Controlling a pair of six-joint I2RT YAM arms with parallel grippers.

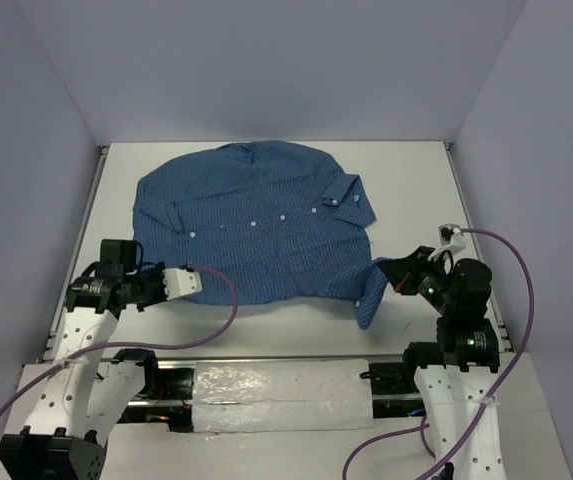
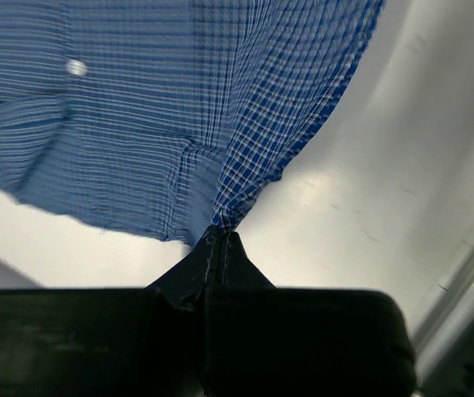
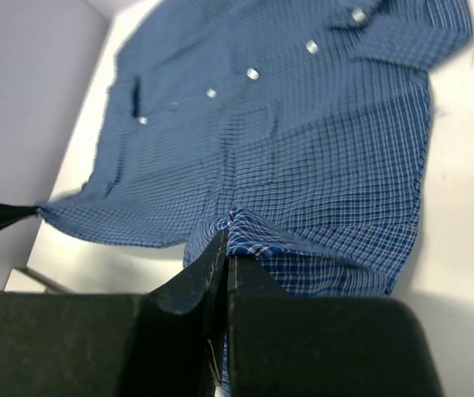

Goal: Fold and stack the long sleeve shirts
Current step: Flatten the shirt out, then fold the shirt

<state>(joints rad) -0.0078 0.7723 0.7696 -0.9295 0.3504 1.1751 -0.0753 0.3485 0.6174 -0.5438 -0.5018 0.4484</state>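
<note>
One blue finely checked long sleeve shirt (image 1: pixel 256 225) lies spread on the white table (image 1: pixel 416 190), button side up, with a sleeve folded across its right part. My left gripper (image 1: pixel 198 284) is shut on the shirt's near left hem; in the left wrist view its jaws (image 2: pixel 220 233) pinch a lifted point of the cloth (image 2: pixel 137 124). My right gripper (image 1: pixel 388 272) is shut on the shirt's near right corner; in the right wrist view it (image 3: pixel 230 241) pinches a raised fold of the shirt (image 3: pixel 303 124). A strip of cloth hangs below the right gripper.
Grey walls (image 1: pixel 26 120) enclose the table on the left, back and right. A metal rail (image 1: pixel 76 250) runs along the left table edge. Purple cables (image 1: pixel 521 300) loop from both arms. A clear plastic sheet (image 1: pixel 276 395) lies between the arm bases.
</note>
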